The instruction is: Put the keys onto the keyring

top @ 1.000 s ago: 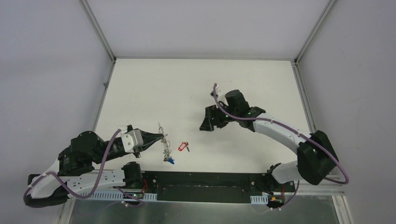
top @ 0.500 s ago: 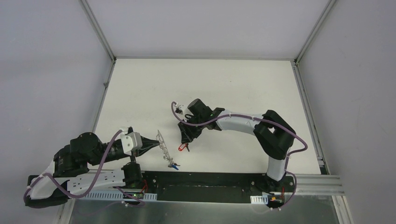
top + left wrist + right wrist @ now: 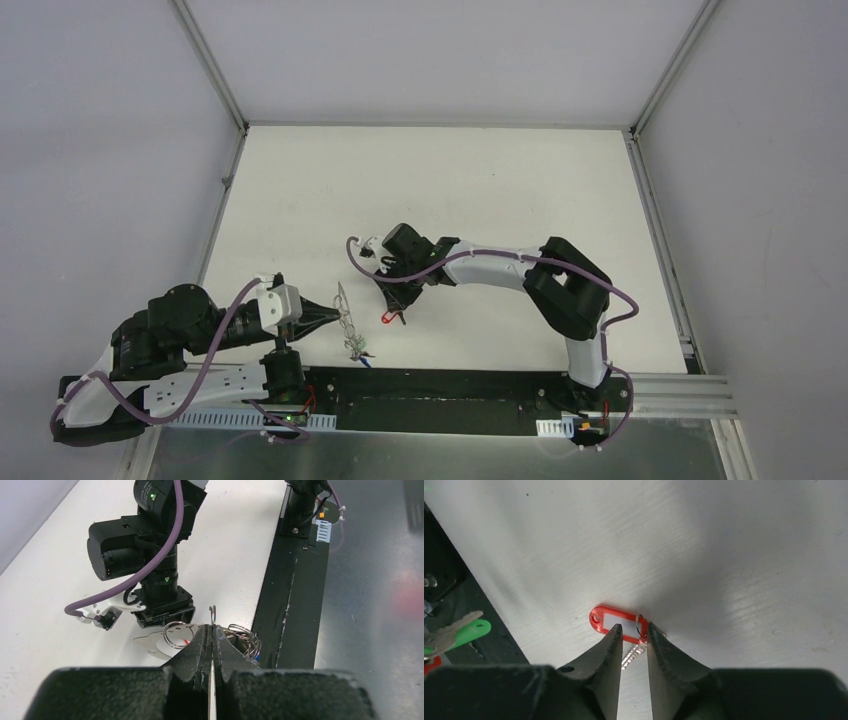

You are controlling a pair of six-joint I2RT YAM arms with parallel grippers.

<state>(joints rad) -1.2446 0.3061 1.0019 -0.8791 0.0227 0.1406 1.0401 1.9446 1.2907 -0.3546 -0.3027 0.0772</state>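
Observation:
My left gripper (image 3: 335,311) is shut on the keyring (image 3: 344,303), a thin wire hoop whose end sticks up past the fingertips (image 3: 212,614) in the left wrist view. Several keys (image 3: 358,346) hang from it on small split rings (image 3: 245,641); one with a green head (image 3: 470,629) shows in the right wrist view. A key with a red plastic tag (image 3: 610,621) and a silvery blade (image 3: 633,655) lies on the table (image 3: 300,200). My right gripper (image 3: 634,628) is down over it, jaws narrowly open, tips straddling the tag's ring end.
The black base strip (image 3: 430,385) runs along the near edge, just on the near side of the hanging keys. The right arm (image 3: 500,265) stretches across the table's middle toward the left gripper. Metal frame rails (image 3: 215,75) border the white table.
The right arm swung left and down from mid-table to the red key, its jaws narrowing. The left gripper with the keyring drifted slightly toward the near edge.

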